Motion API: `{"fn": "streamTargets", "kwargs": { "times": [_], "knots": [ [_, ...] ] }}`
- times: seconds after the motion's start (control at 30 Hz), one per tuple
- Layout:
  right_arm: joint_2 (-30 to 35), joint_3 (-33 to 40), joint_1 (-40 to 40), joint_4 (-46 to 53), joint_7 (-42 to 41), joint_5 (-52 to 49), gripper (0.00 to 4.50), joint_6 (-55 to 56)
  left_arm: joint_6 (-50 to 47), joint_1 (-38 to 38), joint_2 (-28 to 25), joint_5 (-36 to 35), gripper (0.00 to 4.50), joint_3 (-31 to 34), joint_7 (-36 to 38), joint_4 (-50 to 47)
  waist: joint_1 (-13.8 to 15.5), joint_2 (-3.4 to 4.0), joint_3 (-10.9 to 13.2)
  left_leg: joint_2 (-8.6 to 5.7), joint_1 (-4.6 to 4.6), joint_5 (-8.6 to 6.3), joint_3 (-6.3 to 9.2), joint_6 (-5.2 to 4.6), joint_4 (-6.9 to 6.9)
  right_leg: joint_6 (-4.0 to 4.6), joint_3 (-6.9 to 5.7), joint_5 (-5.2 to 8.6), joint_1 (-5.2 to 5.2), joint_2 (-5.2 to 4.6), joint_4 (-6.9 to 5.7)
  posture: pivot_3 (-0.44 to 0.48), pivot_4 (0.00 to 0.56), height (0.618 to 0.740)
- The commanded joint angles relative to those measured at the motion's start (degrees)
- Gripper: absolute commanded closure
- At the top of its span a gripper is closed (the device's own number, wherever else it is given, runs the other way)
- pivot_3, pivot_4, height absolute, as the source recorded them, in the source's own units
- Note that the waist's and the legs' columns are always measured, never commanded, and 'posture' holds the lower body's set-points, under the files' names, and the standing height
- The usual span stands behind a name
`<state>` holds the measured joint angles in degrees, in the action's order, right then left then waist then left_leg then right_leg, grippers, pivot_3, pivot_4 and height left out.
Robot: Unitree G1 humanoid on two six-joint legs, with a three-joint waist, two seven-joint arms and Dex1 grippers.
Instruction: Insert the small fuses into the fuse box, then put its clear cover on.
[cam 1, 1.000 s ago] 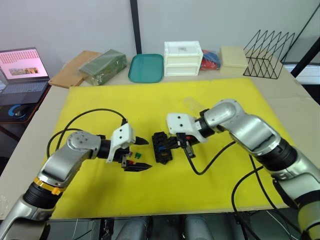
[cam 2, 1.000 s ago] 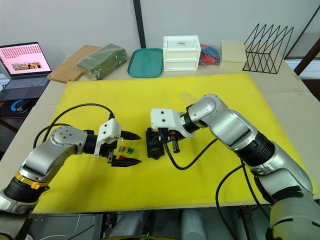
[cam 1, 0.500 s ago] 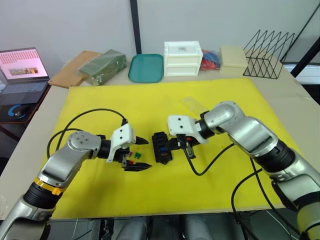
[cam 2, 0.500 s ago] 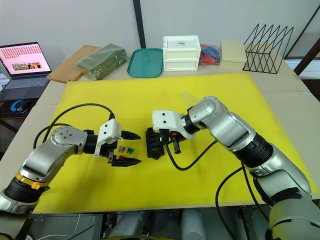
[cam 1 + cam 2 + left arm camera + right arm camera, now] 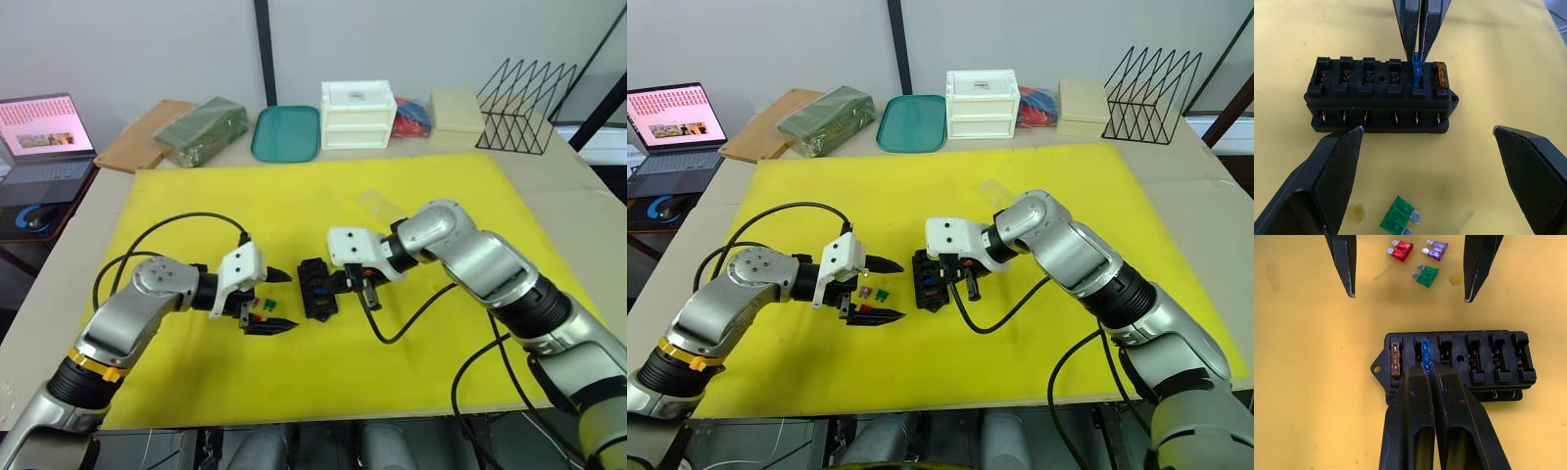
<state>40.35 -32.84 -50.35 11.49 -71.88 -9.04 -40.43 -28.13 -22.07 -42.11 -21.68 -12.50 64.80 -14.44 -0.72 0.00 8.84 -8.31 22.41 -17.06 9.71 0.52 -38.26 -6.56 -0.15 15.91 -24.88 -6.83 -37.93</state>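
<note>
1. While the small black ribbed plastic fuse box (image 5: 1454, 363) lies flat near the middle of the yellow mat (image 5: 323, 392), the right gripper (image 5: 1428, 373) is seen w/ its two black fingers pressed nearly together, pinching a tiny translucent blue blade fuse (image 5: 1425, 351) that stands upright in the 2nd slot from one end.
2. A tan/brown fuse (image 5: 1396, 360) is seated in the end slot just beside the blue one; 4 slots of that row are seen bare, metal contacts showing.
3. The left gripper (image 5: 266, 301) is held wide open just beside the box, nothing gripped; its textured black finger pads (image 5: 1339, 166) flank the loose fuses w/o touching them.
4. Loose fuses counted on the mat: 3 – a green fuse (image 5: 1426, 276), a red fuse (image 5: 1400, 250), a purple fuse (image 5: 1435, 248); all lie flat, close together, between the open left fingers, near the box. Each has 2 small metal blades.
5. The clear, nearly colourless rectangular plastic cover (image 5: 380, 205) lies on the mat beyond the right arm, apart from the box.
6. At the table's far edge: 1 teal rectangular tray (image 5: 286, 133), 1 white plastic drawer box (image 5: 359, 115), 1 black wire rack (image 5: 524, 93).
</note>
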Motion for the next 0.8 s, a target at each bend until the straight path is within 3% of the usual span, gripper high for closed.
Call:
{"fn": "streamTargets", "kwargs": {
  "times": [0.03,0.37,0.8],
  "knots": [
    [-0.5,0.3,0.4,0.8,-0.4,0.7,4.5,0.5,1.0,0.0,0.1,0.3,0.03,0.9,-0.2,-0.6,0.0,0.0,0.0,0.0,0.0,0.0,0.0,0.0,0.0,0.0,0.0,0.0,0.0,0.0,0.0,0.0,0.15,0.74],
    [-0.3,1.8,-0.6,2.7,-1.7,0.0,4.5,0.2,1.3,0.2,0.3,0.3,0.03,0.8,-0.3,-0.7,0.0,0.0,0.0,0.0,0.0,0.0,0.0,0.0,0.0,0.0,0.0,0.0,0.0,0.0,0.0,0.0,0.15,0.74],
    [-0.4,-1.7,0.4,1.8,-1.0,5.1,4.5,1.0,1.3,0.0,1.1,0.9,0.03,0.7,-0.4,-0.7,0.0,0.0,0.0,0.0,0.0,0.0,0.0,0.0,-0.01,0.0,0.0,0.0,0.01,0.0,-0.01,0.0,0.15,0.74]
  ]
}}
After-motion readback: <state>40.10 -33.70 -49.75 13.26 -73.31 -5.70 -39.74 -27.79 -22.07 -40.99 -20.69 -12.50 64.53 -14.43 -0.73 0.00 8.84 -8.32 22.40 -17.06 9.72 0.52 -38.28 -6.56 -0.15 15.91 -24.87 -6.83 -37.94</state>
